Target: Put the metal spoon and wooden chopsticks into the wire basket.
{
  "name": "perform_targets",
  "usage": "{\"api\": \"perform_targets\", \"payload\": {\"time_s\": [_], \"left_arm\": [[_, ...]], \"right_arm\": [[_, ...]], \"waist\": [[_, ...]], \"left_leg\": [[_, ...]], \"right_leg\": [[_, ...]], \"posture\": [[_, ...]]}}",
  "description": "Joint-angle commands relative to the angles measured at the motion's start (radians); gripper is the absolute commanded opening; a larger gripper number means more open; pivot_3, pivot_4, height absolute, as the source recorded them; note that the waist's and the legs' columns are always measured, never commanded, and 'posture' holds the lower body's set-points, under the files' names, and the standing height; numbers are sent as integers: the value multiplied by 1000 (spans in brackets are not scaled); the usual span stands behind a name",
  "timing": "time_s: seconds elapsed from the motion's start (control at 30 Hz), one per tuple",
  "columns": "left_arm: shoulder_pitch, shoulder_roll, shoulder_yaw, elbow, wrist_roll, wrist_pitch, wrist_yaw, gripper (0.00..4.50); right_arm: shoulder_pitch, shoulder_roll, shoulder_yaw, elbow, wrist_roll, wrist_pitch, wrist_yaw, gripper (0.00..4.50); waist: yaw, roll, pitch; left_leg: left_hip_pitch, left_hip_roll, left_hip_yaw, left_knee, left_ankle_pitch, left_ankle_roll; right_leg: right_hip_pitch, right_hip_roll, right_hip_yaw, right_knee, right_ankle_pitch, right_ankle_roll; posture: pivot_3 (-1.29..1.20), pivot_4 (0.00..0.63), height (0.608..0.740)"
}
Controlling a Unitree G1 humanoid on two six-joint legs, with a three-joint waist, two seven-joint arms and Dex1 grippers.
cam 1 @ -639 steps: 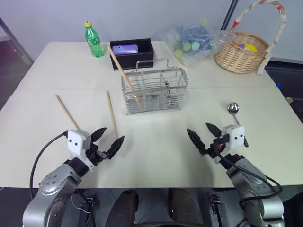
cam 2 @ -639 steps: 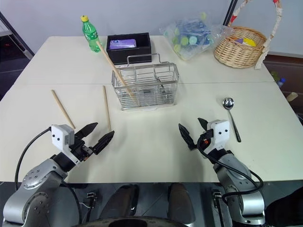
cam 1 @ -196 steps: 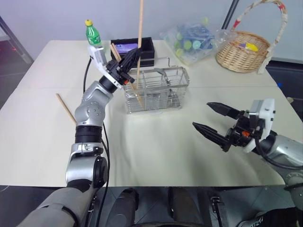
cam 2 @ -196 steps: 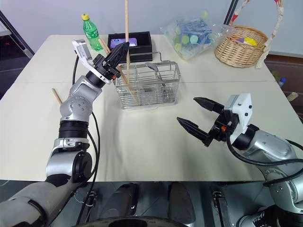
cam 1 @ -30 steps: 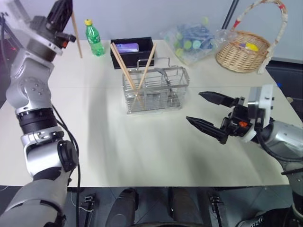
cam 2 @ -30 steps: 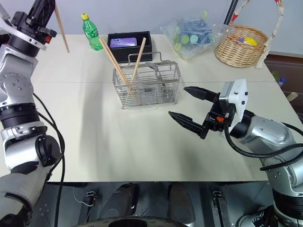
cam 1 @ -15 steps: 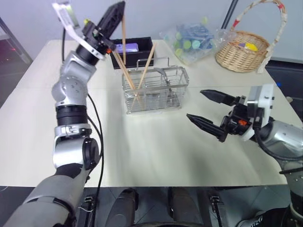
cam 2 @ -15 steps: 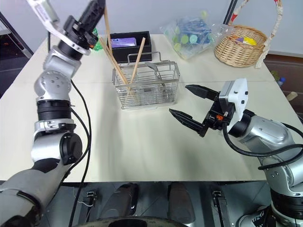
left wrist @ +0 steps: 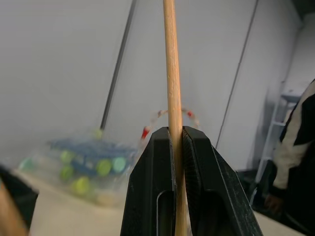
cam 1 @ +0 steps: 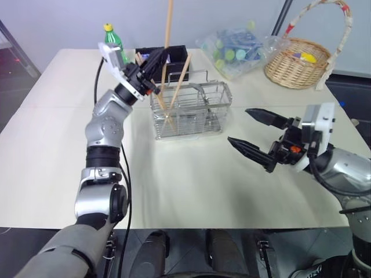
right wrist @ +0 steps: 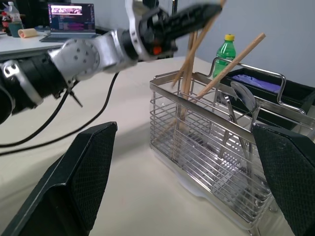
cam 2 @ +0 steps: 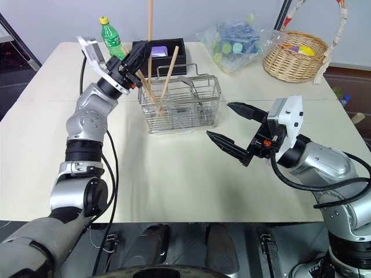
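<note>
The wire basket stands mid-table. Two wooden chopsticks lean in its left end, and the metal spoon stands in it with the bowl up. Just above that left end, my left gripper is shut on a third chopstick, which it holds nearly upright. The stick's lower end reaches down to the basket's rim among the other sticks. My right gripper hovers open to the right of the basket, empty, with its fingers pointing at it.
Behind the basket sit a black box and a green bottle. A clear bag of small items and a wicker basket stand at the back right. The cream table stretches toward me. A person stands beyond the table.
My left gripper has carried its chopstick down and to the right, from high at the far left to just above the basket's left end. The right gripper has kept nearly still during this move.
</note>
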Motion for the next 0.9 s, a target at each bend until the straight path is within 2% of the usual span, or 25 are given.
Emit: {"api": "perform_targets", "payload": {"time_s": [0.03, 0.1, 0.13, 0.33, 0.37, 0.53, 0.67, 0.9], "left_arm": [[30, -16, -22, -77, 27, -35, 32, 32], [54, -25, -29, -99, 31, -35, 50, 842], [63, -28, -32, -108, 32, -33, 57, 1089], [90, -22, -39, -144, 27, -21, 72, 4181], [90, -19, -38, -148, 25, -16, 74, 4471], [87, 5, -35, -199, 12, 46, 104, 4471], [66, 39, 2, -274, -52, 127, 136, 4471], [116, 180, 21, -452, -115, 276, 158, 4471]], "right_arm": [[-19, 6, -3, -33, 0, -19, -6, 4500], [-23, 8, 0, -31, -2, -19, -6, 4500], [-25, 8, 1, -29, -3, -20, -5, 4500], [-31, 10, 6, -23, -7, -20, 0, 4500], [-31, 10, 7, -21, -8, -20, 1, 4500], [-35, 11, 13, -7, -15, -24, 11, 4500], [-39, 14, 14, 5, -23, -27, 21, 4500], [-38, 16, -2, 34, -22, -25, 36, 4500]], "waist": [[0, 0, 0], [0, 0, 0], [0, 0, 0], [0, 0, 0], [0, 0, 0], [-1, 0, 0], [-1, 0, 0], [-3, 0, 0]], "left_leg": [[0, 0, 0, 0, 0, 0], [0, 0, 0, 0, 0, 0], [0, 0, 0, 0, 0, 0], [0, 0, 0, 0, 0, 0], [0, 0, 0, 0, 0, 0], [0, 0, 0, 0, 0, 0], [0, 0, 0, 0, 0, 0], [0, 0, 0, 0, 0, 0]], "right_leg": [[0, 0, 0, 0, 0, 0], [0, 0, 0, 0, 0, 0], [0, 0, 0, 0, 0, 0], [0, 0, 0, 0, 0, 0], [0, 0, 0, 0, 0, 0], [0, 0, 0, 0, 0, 0], [0, 0, 0, 0, 0, 0], [0, 0, 0, 0, 0, 0]], "posture": [[0, 150, 740], [0, 150, 740], [0, 150, 740], [0, 150, 740], [0, 150, 740], [0, 150, 740], [0, 150, 740], [0, 150, 740]]}}
